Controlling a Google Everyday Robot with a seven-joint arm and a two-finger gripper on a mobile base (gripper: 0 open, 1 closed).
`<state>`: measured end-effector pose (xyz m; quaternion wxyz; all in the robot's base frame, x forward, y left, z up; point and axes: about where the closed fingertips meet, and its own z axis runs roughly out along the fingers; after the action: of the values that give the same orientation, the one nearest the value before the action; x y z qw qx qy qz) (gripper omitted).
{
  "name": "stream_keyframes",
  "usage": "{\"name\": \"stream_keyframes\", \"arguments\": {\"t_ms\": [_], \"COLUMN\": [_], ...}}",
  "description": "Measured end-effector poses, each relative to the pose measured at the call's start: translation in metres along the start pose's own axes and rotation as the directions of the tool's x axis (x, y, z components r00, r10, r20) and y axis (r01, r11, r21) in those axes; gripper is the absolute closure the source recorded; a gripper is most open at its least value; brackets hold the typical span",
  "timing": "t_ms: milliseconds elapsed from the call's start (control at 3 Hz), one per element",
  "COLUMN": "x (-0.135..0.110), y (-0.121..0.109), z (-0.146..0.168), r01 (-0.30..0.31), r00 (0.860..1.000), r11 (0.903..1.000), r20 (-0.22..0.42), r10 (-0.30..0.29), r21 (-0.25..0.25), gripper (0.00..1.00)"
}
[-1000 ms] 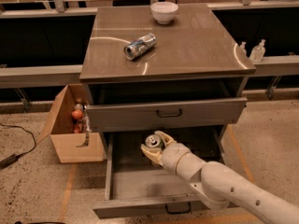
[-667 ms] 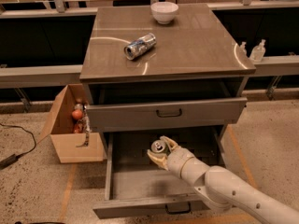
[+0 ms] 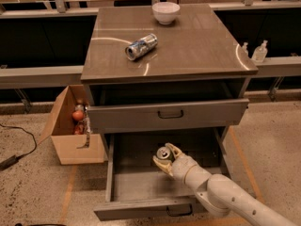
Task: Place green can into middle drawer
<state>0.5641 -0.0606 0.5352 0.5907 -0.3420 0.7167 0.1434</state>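
Note:
The grey cabinet's middle drawer [image 3: 136,182] is pulled far out, its dark loop handle [image 3: 178,212] at the front edge. My gripper [image 3: 165,157] reaches into it from the lower right and is shut on the green can [image 3: 164,153]. The can stands upright with its silver top showing. Its body is mostly hidden by my fingers [image 3: 161,166]. The can is over the drawer's middle; I cannot tell whether it touches the drawer floor. The uppermost drawer [image 3: 164,114] is slightly open just above.
A silver-blue can [image 3: 141,46] lies on its side on the cabinet top [image 3: 202,46], with a white bowl [image 3: 165,12] at the back. A cardboard box [image 3: 70,131] with items stands on the floor left of the cabinet. Two small bottles [image 3: 260,52] stand at the right. A cable [image 3: 14,159] lies on the floor.
My gripper, holding the can, has moved right and toward the drawer's front, lower into the open drawer. Nothing else has moved.

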Motion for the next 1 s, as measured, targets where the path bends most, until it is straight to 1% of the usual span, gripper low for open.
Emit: {"name": "stream_keyframes", "arguments": {"t_ms": [333,667,1000], "x": [0.023,0.044,0.056], "y": [-0.007,-0.01,-0.012], "z": [0.014,0.027,0.029], "r01": [-0.012,-0.041,-0.058], "r00": [1.0,0.999,0.997], "r11": [0.9999,0.9982,0.9957], "r20": [0.004,-0.005,-0.039], "r10": [0.012,0.042,0.061], "r21": [0.01,0.043,0.072], "gripper": [1.0,0.99,0.79]}}
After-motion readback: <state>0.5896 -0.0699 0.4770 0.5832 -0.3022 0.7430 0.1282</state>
